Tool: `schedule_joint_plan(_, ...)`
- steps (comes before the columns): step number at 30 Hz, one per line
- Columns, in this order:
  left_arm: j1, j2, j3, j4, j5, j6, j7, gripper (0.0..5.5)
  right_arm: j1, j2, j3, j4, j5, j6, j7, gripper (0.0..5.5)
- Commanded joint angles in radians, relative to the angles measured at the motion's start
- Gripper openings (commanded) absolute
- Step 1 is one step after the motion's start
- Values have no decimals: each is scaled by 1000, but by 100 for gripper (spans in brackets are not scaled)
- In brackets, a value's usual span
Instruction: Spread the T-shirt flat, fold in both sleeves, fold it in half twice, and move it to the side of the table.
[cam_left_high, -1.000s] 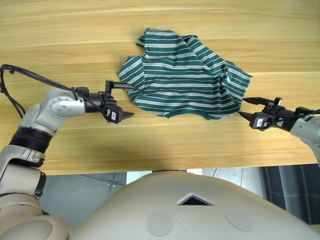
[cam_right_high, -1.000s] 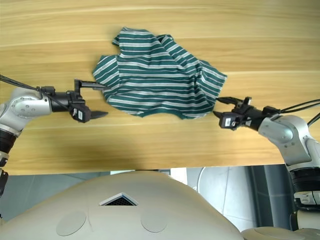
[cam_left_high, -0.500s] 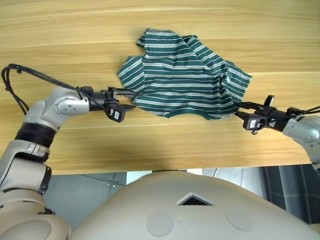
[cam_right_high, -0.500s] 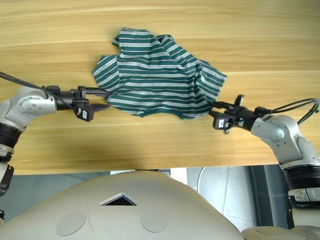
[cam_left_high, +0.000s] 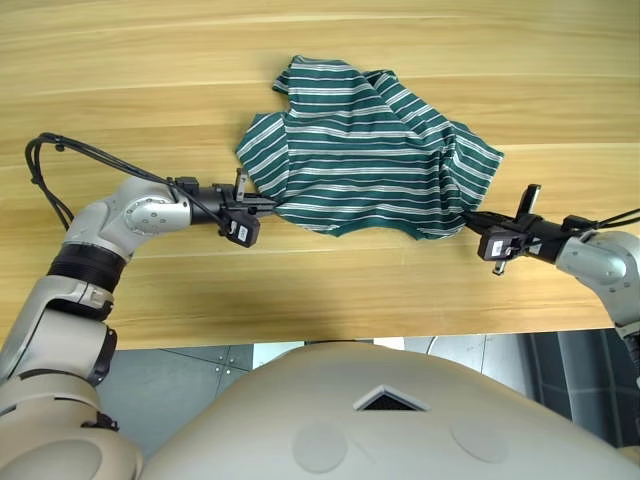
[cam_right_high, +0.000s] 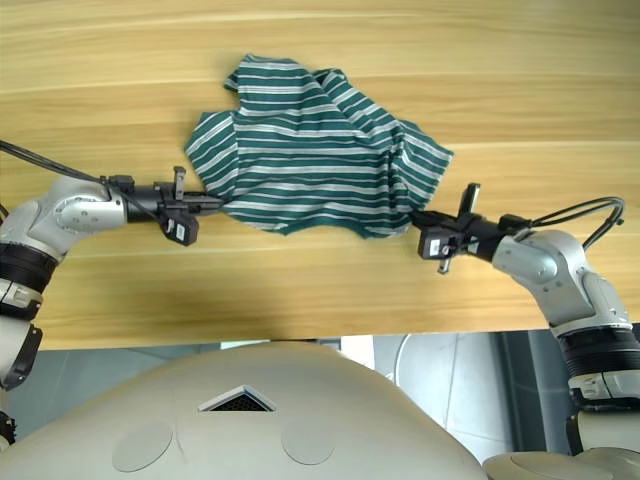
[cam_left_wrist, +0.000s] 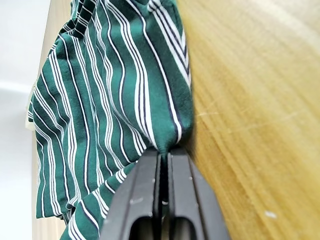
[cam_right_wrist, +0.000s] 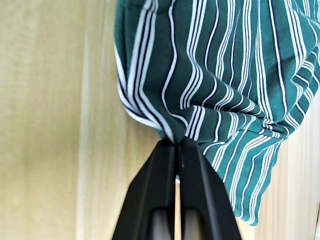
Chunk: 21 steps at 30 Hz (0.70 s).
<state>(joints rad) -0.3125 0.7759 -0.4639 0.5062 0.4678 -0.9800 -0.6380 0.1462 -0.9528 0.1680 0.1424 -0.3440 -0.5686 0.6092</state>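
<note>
1. Looking down from the head: the crumpled green, white-striped cotton T-shirt lies near the middle of the pale wooden table. The left gripper pinches its left edge, and the right gripper its right edge.
2. Left wrist: the left gripper is closed on only a thin fold at the shoulder, so pulling outward could let it slip free.
3. Right wrist: the right gripper clamps a small bunched tuck. Uneven pulls could drag the T-shirt sideways rather than flatten it.
</note>
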Motion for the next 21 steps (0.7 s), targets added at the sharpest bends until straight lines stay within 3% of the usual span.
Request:
schedule_joint_plan(1,-18,8,3,16,-2,-5,-4,2,-2,7,10,16,-20,22,6,0)
schedule_joint_plan(8,-24,18,20,26,-24,-7,-2,2,-3,1,-2,-1,9,7,11,0)
schedule_joint_plan(11,-32,40,59,6,-140,3,-32,2,-14,5,-32,-22,55,-7,3,0)
schedule_joint_plan(13,-65,59,112,-9,-251,22,-51,2,-79,28,-58,-3,102,0,-8,0)
schedule_joint_plan(17,-238,93,293,22,-460,55,-32,2,-389,91,-168,126,140,86,-141,0)
schedule_joint_plan(21,-306,143,448,-32,-639,105,-52,2,-514,47,-305,90,306,116,-117,0)
